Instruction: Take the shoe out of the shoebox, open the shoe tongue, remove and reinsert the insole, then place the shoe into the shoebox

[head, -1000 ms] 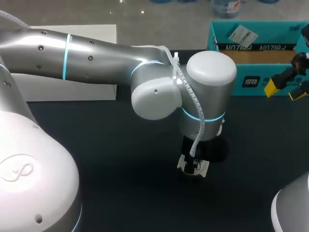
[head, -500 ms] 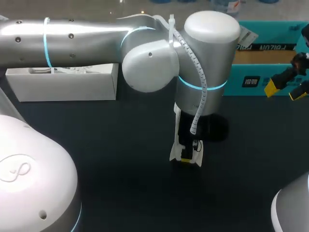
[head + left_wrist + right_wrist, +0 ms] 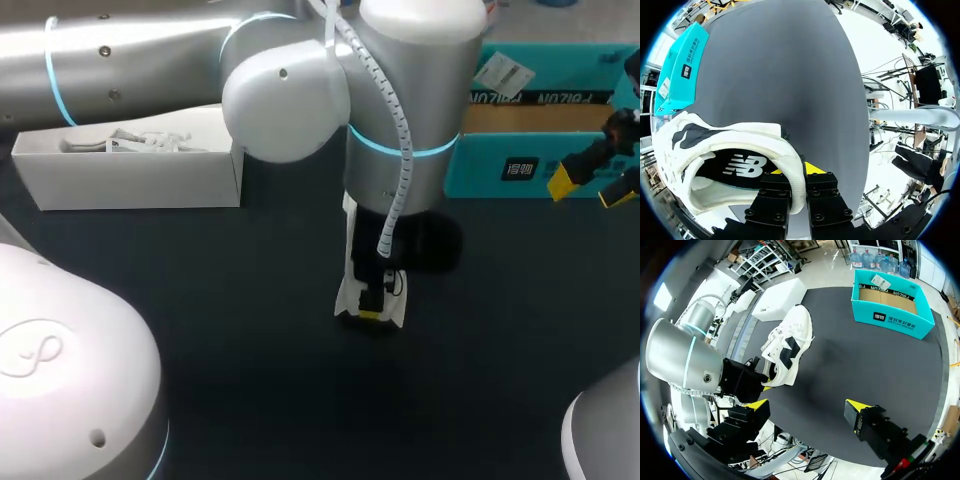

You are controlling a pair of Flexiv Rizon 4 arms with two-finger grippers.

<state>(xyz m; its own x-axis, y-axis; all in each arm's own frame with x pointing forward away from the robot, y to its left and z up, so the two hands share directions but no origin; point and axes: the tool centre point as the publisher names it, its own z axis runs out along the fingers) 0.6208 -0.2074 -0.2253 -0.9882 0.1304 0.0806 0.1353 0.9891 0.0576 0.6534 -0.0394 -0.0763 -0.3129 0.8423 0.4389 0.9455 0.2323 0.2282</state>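
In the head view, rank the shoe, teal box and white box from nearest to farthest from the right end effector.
1. Teal box, just beside the right end effector, far right.
2. Shoe, at mid-table.
3. White box, far left.

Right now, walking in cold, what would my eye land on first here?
The big silver left arm, whose left gripper pinches a white-and-black shoe by its heel rim over the middle of the dark table. Next, the bright teal shoebox standing open at the far right, with the right gripper open on that same side. A white box sits at the far left.
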